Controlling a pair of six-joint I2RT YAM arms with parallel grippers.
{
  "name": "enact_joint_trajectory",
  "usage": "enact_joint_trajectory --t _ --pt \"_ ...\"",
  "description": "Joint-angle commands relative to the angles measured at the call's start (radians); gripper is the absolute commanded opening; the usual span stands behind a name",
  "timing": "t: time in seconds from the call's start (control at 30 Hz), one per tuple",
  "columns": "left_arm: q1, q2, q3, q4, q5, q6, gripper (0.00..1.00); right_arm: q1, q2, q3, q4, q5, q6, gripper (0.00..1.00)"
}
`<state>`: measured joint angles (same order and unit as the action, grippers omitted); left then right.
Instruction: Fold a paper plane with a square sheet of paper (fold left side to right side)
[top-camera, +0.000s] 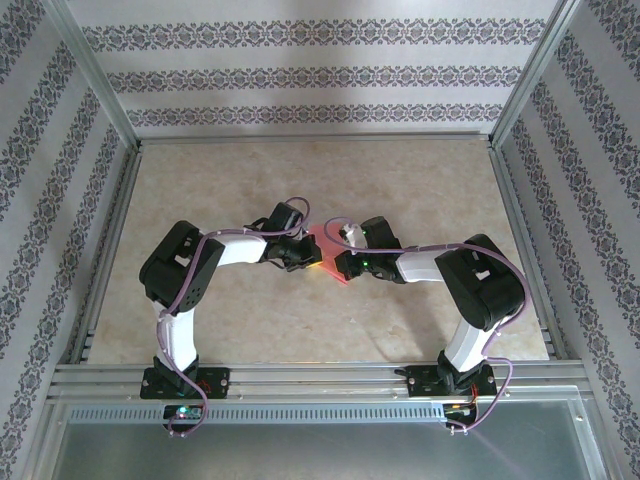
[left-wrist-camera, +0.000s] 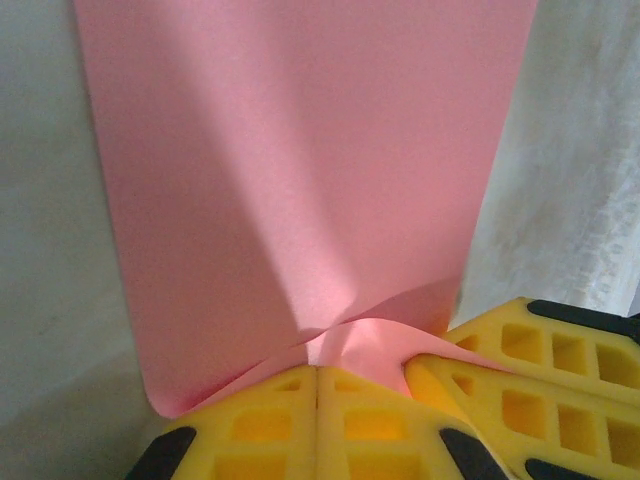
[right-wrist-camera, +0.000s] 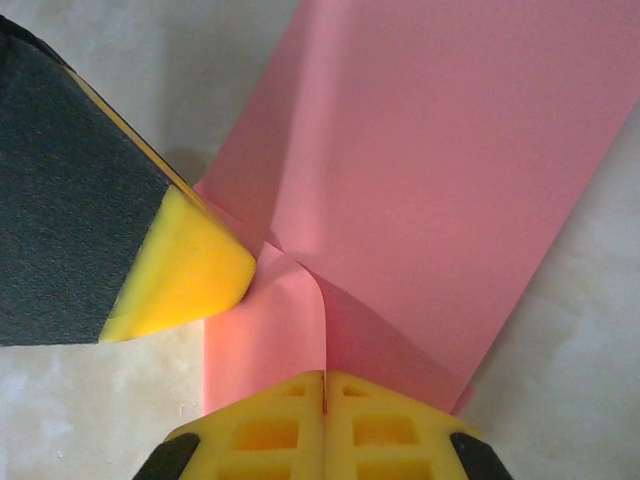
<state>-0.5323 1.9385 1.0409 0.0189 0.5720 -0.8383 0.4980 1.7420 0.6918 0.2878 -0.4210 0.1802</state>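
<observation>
The square sheet of paper (top-camera: 325, 248) is salmon-pink and lies on the table between the two arms, partly lifted and curled over itself. In the left wrist view the sheet (left-wrist-camera: 300, 170) runs up from my left gripper (left-wrist-camera: 318, 368), whose yellow fingers are shut on its puckered near edge. My right gripper (right-wrist-camera: 323, 375) is shut on a raised edge of the sheet (right-wrist-camera: 440, 170). From above, the left gripper (top-camera: 303, 258) and right gripper (top-camera: 343, 266) nearly touch. A left finger (right-wrist-camera: 185, 270) presses against the paper beside the right jaws. No paper plane is in view.
The beige table (top-camera: 300, 180) is fenced by a metal frame (top-camera: 110, 250) and patterned walls. The right gripper's yellow fingers (left-wrist-camera: 530, 370) crowd in close at the right of the left wrist view. Open tabletop lies behind and to both sides of the sheet.
</observation>
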Motion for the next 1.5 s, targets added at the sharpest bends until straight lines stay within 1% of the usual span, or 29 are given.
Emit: enact_joint_trajectory --t 0.0,0.13,0.27,0.5,0.6,0.63,0.77,0.83,0.87,1.0,1.13,1.2,1.3,1.47 --pt "-0.021 0.035 0.025 -0.073 -0.030 0.042 0.05 -0.015 0.008 0.000 -0.050 -0.009 -0.011 0.00" --pt "-0.028 0.054 0.039 -0.122 -0.053 0.062 0.05 -0.019 0.001 0.004 -0.050 -0.016 -0.005 0.00" --pt "-0.031 0.065 0.044 -0.177 -0.089 0.069 0.03 -0.027 -0.018 0.013 -0.061 -0.024 0.012 0.04" --pt "-0.034 0.076 0.058 -0.292 -0.155 0.096 0.01 -0.063 -0.080 0.038 -0.080 -0.055 0.073 0.19" --pt "-0.036 0.077 0.055 -0.304 -0.170 0.096 0.00 -0.080 -0.109 0.050 -0.092 -0.071 0.104 0.26" --pt "-0.035 0.078 0.052 -0.302 -0.170 0.094 0.00 -0.086 -0.120 0.057 -0.106 -0.070 0.117 0.28" --pt "-0.038 0.077 0.048 -0.297 -0.170 0.088 0.00 -0.112 -0.163 0.095 -0.226 -0.081 0.144 0.32" --pt "-0.038 0.076 0.049 -0.292 -0.167 0.086 0.00 -0.130 -0.182 0.125 -0.317 -0.126 0.162 0.31" --pt "-0.038 0.076 0.049 -0.290 -0.167 0.084 0.00 -0.135 -0.187 0.137 -0.358 -0.152 0.170 0.29" --pt "-0.038 0.074 0.049 -0.283 -0.165 0.079 0.00 -0.139 -0.194 0.164 -0.491 -0.282 0.191 0.16" --pt "-0.038 0.076 0.052 -0.281 -0.164 0.079 0.00 -0.125 -0.162 0.158 -0.535 -0.392 0.218 0.05" --pt "-0.041 0.075 0.053 -0.280 -0.161 0.079 0.00 -0.109 -0.140 0.158 -0.537 -0.407 0.219 0.03" --pt "-0.041 0.076 0.054 -0.281 -0.163 0.081 0.00 -0.083 -0.100 0.167 -0.539 -0.402 0.210 0.03" --pt "-0.040 0.079 0.057 -0.281 -0.161 0.081 0.00 -0.072 -0.041 0.190 -0.551 -0.383 0.197 0.02"
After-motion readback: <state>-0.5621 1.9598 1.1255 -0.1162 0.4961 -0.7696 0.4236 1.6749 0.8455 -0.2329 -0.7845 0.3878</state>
